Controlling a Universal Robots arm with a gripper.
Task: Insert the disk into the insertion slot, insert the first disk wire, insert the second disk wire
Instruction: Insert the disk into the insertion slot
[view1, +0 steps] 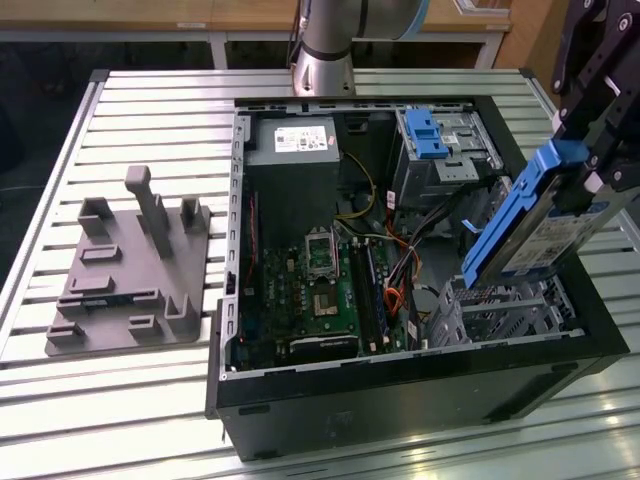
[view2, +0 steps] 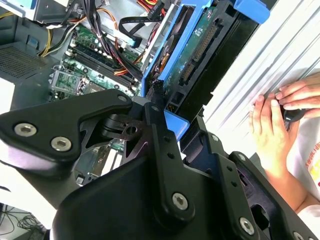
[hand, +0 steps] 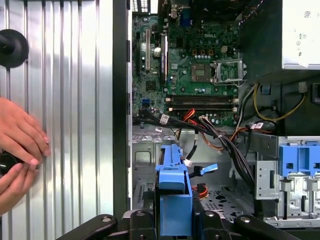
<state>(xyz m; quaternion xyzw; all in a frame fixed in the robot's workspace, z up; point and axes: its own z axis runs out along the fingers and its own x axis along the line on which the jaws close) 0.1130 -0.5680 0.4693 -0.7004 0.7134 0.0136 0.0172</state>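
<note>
Blue-framed, the disk (view1: 522, 222) sat clamped in my gripper (view1: 588, 172) at the exterior view's right, long axis slanting down-left toward the insertion slot (view1: 503, 306) just below.

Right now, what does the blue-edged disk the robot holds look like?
The disk is a flat silver-grey rectangle with a white label, framed by a bright blue plastic carrier. In the second wrist view its other face shows a green circuit board. The gripper is shut on its upper end, so it hangs tilted above the open computer case, low end pointing at the insertion slot, not yet seated. Whether it touches the slot is unclear.
</note>
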